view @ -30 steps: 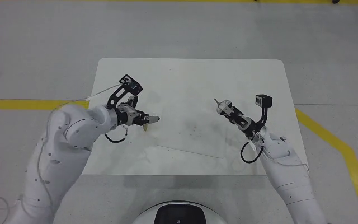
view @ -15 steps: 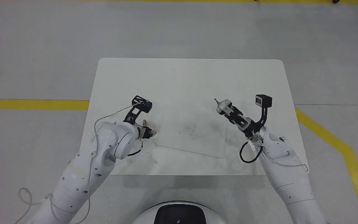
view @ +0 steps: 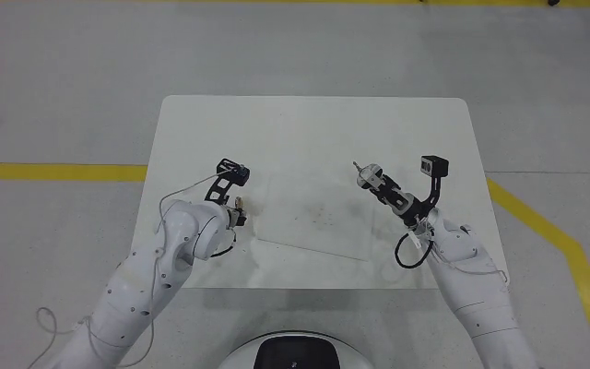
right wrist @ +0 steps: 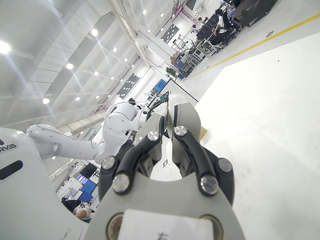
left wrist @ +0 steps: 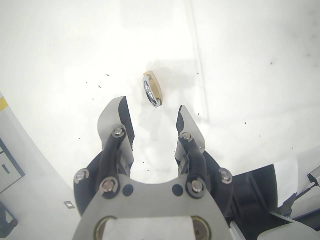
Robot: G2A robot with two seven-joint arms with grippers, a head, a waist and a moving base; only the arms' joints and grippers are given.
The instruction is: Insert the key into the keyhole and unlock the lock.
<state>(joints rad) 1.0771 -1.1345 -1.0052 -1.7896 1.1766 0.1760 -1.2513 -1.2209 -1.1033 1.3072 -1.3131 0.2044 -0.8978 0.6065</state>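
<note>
A small brass padlock (left wrist: 157, 89) with a chrome shackle lies on the white table (view: 313, 120) at the left. My left gripper (left wrist: 152, 104) hangs open just above it, one fingertip on each side, not touching. From the top view the padlock (view: 240, 200) sits right at the tip of the left gripper (view: 238, 214). My right gripper (view: 366, 173) is held above the table's right half, shut on the key (view: 356, 167), whose thin tip sticks out past the fingers. In the right wrist view the right gripper (right wrist: 168, 116) has its pads pressed together.
A faint straight seam (left wrist: 197, 63) runs across the tabletop just beside the padlock. The table's near-left edge (left wrist: 37, 146) is close behind the left gripper. Bare white surface lies between the two arms.
The left arm has swung in and turned, so its gripper now points down over the padlock instead of sideways. The right arm has kept still with the key.
</note>
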